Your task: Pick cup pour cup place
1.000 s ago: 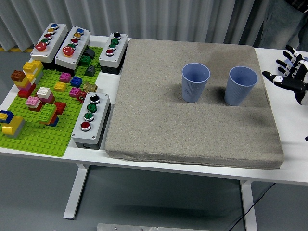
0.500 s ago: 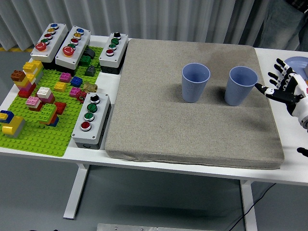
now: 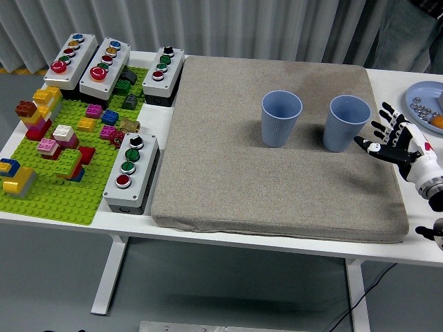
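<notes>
Two blue cups stand upright on a grey mat (image 3: 277, 180). The left cup (image 3: 281, 118) is near the mat's middle. The right cup (image 3: 345, 123) is near the mat's right side. My right hand (image 3: 387, 138) is open with fingers spread, just right of the right cup and a little lower, a small gap from it. It holds nothing. My left arm is out of view.
A green brick baseplate (image 3: 55, 187) with loose bricks lies at the left. Button boxes stand at the back left (image 3: 69, 61) and beside the mat's left edge (image 3: 131, 173). A blue plate (image 3: 426, 104) with small items lies at the far right.
My right hand has moved left and down toward the right cup, uncovering the blue plate behind it. The cups have not moved.
</notes>
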Tool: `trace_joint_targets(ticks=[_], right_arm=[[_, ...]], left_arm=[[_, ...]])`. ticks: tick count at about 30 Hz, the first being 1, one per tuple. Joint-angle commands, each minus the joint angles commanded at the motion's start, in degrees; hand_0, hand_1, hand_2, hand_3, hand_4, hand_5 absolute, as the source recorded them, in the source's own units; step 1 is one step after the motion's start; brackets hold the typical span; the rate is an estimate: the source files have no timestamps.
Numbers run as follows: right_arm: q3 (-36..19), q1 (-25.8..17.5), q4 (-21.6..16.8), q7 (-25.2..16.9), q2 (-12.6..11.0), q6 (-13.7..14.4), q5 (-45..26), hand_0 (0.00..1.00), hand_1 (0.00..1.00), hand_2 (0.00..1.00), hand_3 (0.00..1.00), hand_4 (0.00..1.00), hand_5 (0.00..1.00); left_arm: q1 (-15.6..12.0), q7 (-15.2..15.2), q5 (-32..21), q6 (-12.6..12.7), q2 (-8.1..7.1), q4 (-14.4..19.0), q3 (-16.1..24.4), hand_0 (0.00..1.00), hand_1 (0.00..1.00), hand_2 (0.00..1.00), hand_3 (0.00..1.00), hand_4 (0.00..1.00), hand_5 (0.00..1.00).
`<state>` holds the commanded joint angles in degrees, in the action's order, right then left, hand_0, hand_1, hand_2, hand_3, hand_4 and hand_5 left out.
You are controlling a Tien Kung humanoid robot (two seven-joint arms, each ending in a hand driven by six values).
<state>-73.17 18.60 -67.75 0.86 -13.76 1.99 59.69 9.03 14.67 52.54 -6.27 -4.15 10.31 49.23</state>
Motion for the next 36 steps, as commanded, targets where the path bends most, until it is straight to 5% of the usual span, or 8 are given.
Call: trace_joint_targets(ticks=[36], right_arm=[[2.01,3.87,6.21,-0.73,1.74,-0.65,-0.45,0.998,0.968,0.998,0.998,0.853,0.179]], left_arm=[[0.05,-0.06,-0.77,-0.15,-0.11,0.0,-1.3,0.764,0.753,0.812,0.655,0.496,0.98]])
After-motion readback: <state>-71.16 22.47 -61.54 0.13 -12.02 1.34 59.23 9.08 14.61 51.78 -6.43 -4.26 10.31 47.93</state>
